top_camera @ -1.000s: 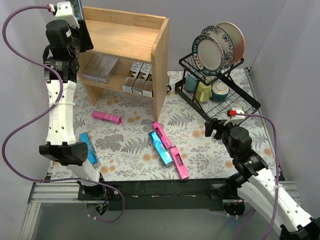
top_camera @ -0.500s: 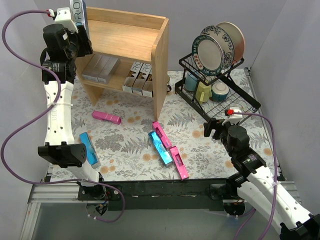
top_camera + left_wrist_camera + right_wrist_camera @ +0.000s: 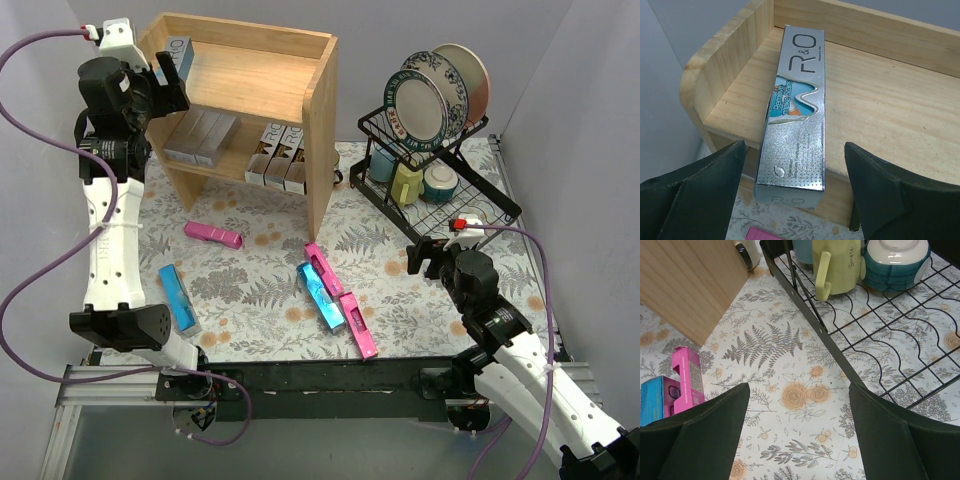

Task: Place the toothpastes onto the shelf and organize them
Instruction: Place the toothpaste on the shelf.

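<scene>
A silver toothpaste carton (image 3: pixel 796 107) with dark lettering lies flat on the wooden shelf's (image 3: pixel 322 95) top tier at its left end (image 3: pixel 181 57). Its near end juts over the edge. My left gripper (image 3: pixel 795 150) is open, its fingers either side of that end and apart from it; it also shows in the top view (image 3: pixel 158 88). Silver cartons (image 3: pixel 200 137) and brown-gold ones (image 3: pixel 281 158) stand on the lower tier. On the table lie pink cartons (image 3: pixel 213 234), (image 3: pixel 323 268), (image 3: pixel 358 325) and teal ones (image 3: pixel 178 297), (image 3: pixel 320 292). My right gripper (image 3: pixel 799 387) is open and empty over the cloth.
A black wire dish rack (image 3: pixel 440 190) with plates, a yellow mug (image 3: pixel 837 265) and a teal bowl (image 3: pixel 895 255) stands at the back right. The shelf's side panel (image 3: pixel 690 285) is to the left of my right gripper. Grey walls close both sides.
My left gripper let go of the silver carton upright above the shelf's left end and it came down flat onto the top tier. The right arm barely moved.
</scene>
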Motion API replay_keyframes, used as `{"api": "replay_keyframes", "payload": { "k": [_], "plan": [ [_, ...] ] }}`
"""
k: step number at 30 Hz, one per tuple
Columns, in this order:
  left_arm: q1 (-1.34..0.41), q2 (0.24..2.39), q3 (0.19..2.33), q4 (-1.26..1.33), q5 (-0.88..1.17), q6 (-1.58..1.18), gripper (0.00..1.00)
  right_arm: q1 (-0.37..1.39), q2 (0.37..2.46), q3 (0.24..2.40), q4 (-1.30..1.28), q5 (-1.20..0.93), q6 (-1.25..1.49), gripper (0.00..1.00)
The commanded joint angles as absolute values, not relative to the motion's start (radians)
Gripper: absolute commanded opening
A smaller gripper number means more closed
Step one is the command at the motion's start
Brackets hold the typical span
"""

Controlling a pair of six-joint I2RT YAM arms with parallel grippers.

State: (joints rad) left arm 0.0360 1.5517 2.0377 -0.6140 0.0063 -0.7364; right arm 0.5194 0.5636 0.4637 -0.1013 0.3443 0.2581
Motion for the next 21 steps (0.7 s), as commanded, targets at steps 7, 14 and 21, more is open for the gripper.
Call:
{"api": "replay_keyframes", "payload": {
  "k": [7, 14, 21],
  "plan": [
    [0.038, 1.419, 1.888, -0.515, -0.038, -0.761, 0.77, 0.525, 0.548, 0.466, -0.045, 0.344, 0.259, 0.89],
    [0.038, 1.402, 1.835, -0.468, -0.066, -0.756, 0.65, 0.525, 0.548, 0.465, -0.043, 0.344, 0.259, 0.89],
    [0.046, 1.456, 1.891, -0.440, -0.109, -0.713, 0.55, 0.523, 0.548, 0.468, -0.048, 0.347, 0.258, 0.89]
  ]
}}
